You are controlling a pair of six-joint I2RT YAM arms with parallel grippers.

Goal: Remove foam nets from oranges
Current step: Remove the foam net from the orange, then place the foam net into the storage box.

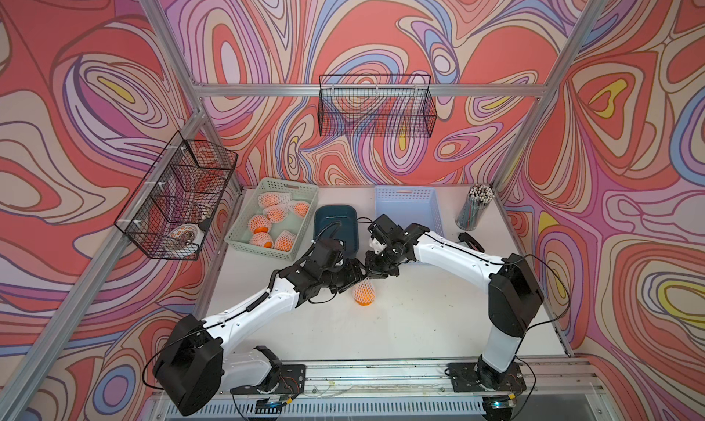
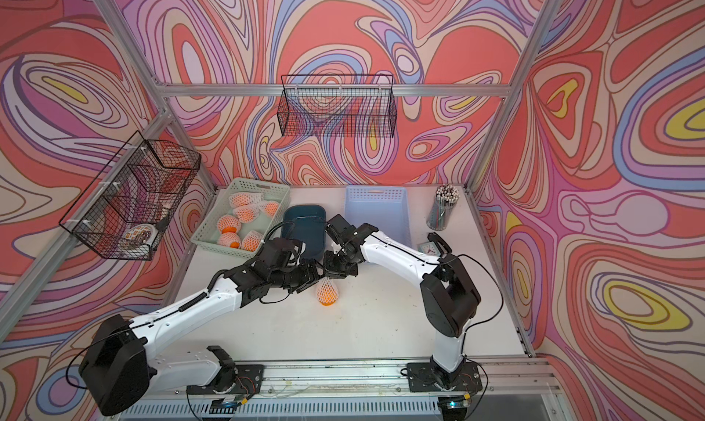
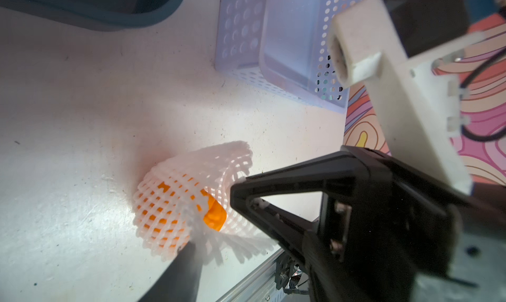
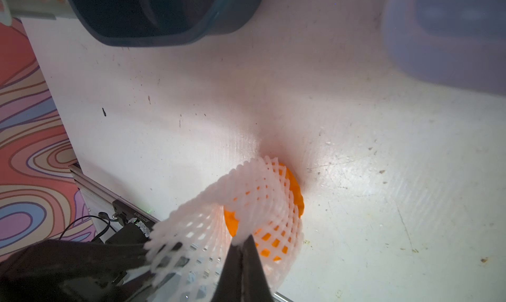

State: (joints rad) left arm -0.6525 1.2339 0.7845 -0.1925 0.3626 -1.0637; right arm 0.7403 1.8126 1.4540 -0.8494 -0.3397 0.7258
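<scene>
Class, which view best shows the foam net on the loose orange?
Left wrist view: the foam net shows close and sharp around the orange. Right wrist view crops its near end; in both top views it's tiny.

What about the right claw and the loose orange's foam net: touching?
Touching. The right wrist view shows the right claw shut, pinching the rim of the foam net.

Swirl-pattern walls, white table, aluminium frame.
</scene>
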